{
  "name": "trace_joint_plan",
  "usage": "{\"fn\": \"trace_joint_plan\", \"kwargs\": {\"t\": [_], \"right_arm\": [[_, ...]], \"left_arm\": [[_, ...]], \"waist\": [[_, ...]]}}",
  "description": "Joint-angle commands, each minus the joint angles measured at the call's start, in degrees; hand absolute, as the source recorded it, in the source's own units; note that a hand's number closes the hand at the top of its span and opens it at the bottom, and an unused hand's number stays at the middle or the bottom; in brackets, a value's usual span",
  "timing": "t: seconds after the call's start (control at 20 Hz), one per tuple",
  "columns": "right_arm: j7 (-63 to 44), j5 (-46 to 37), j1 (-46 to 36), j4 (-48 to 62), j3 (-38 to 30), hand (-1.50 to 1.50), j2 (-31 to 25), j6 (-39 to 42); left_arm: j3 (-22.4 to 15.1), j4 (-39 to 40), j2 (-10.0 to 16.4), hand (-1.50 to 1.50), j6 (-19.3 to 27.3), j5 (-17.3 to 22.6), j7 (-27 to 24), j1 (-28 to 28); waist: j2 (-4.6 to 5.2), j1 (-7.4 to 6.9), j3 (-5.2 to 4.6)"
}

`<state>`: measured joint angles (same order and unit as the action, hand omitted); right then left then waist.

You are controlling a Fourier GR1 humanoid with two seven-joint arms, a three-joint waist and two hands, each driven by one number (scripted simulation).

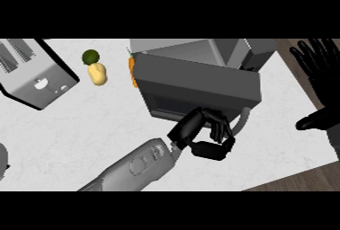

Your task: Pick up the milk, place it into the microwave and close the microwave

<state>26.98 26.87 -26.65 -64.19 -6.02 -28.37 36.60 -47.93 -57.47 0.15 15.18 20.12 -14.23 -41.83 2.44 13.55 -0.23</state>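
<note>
- Nearest us in the head view, the left hand (211, 137) curls its fingers (214, 120) against the microwave (199, 78) door (169, 104), pinching nothing that we can see.
- Right hand (327, 96) rests at the right edge, fingers spread.
- Milk: nowhere visible, so we cannot place it relative to the fingers.
- We judge it is inside and only closing remains.

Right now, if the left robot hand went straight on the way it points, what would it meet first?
Most likely the microwave door, which lies directly ahead of the left robot hand. Depth is unclear here, so the curled fingers may already touch it.
</note>
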Motion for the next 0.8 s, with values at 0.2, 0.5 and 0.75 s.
{"fn": "trace_joint_plan", "kwargs": {"t": [0.2, 0.5, 0.75], "right_arm": [[-2.24, 4.63, -3.94, -2.82, -0.08, -1.50, -0.77, 3.75], [-5.43, 6.67, -5.53, -3.60, 0.76, -1.50, -1.76, 5.41], [-7.47, 8.58, -7.50, -4.37, 0.74, -1.50, -2.41, 5.91]], "left_arm": [[1.30, 4.23, -0.15, 1.50, 3.34, 6.27, -1.52, -9.03], [2.64, 7.42, -0.15, 1.50, 4.69, 10.27, -1.63, -13.93], [3.40, 10.07, -0.14, 1.50, 5.59, 12.57, -2.45, -17.71]], "waist": [[0.83, 4.53, 0.16], [2.02, 6.72, 0.26], [2.40, 7.95, 0.32]]}}
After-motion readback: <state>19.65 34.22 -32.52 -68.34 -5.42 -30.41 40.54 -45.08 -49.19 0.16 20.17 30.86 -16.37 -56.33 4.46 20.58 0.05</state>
